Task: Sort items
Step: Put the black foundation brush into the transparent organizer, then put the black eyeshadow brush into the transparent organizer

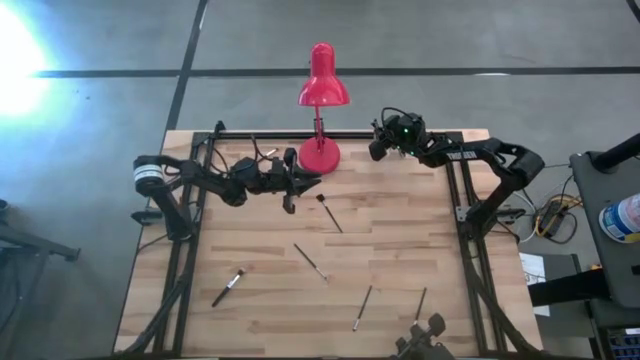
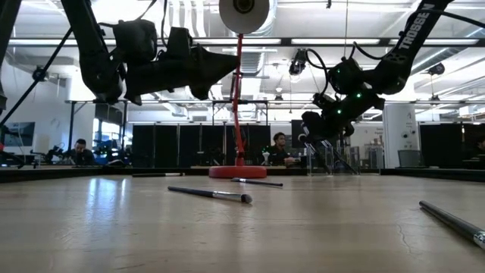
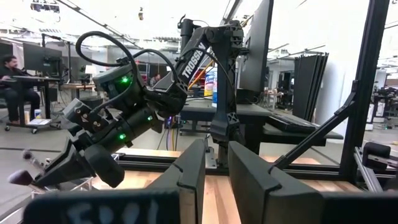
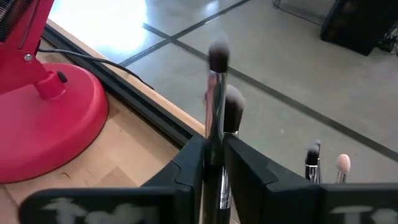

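The wooden table [image 1: 400,250] stands on a grey concrete floor [image 1: 480,40] crossed by dark lines, with bright glare at the far left. Beyond it lies an open workshop with ceiling strip lights [image 2: 303,42], dark partitions [image 2: 174,144], and seated people [image 2: 280,148] at desks.

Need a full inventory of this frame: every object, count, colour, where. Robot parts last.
loose brushes: six, dark or light handles, scattered flat across the table
held brush: one, dark tip, between the right fingers, upright
standing brushes: at least four tips, mostly dark, one pale, just beyond the held brush; what holds them is hidden
lamp: one, red, far edge of the table, centre
table: one, light wood
people: two, seated, in the room behind
left gripper: fingers open, empty, above the table beside the lamp base
right gripper: far edge, on the lamp's other side, shut on the held brush
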Available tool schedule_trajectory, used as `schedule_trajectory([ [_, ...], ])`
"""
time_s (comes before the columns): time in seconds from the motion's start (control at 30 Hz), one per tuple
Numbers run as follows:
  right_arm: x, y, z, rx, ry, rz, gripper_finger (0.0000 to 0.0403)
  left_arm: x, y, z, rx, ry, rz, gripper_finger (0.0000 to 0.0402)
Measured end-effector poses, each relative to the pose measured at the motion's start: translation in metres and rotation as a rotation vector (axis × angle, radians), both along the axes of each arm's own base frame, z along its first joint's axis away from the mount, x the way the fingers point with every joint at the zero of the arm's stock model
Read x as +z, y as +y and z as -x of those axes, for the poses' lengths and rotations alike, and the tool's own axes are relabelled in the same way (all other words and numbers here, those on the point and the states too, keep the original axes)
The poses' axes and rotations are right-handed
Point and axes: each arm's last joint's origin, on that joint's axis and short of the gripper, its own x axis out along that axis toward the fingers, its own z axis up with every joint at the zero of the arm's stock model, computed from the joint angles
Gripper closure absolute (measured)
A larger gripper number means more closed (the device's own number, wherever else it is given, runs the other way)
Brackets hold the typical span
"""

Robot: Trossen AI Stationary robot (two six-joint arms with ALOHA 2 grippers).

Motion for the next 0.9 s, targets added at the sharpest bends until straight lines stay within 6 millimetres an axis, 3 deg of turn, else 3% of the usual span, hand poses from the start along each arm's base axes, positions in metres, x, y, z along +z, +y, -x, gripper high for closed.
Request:
schedule_trajectory([
  [0.33, 0.004, 0.001, 0.001, -0.007, -0.014, -0.004, 0.0279, 0.000, 0.000, 0.000, 0.000, 0.000, 0.001, 0.0337],
  [0.53, 0.026, 0.011, 0.005, 0.019, -0.007, 0.033, 0.0307, 0.000, 0.000, 0.000, 0.000, 0.001, 0.001, 0.0337],
  [0.73, 0.054, 0.046, 0.006, 0.141, 0.052, 0.077, 0.0380, -0.003, 0.000, -0.001, 0.001, 0.030, 0.010, 0.0337],
  [0.9, 0.063, 0.091, 0.005, 0.246, 0.130, 0.099, 0.0393, -0.010, 0.001, -0.002, 0.003, 0.098, 0.023, 0.0337],
])
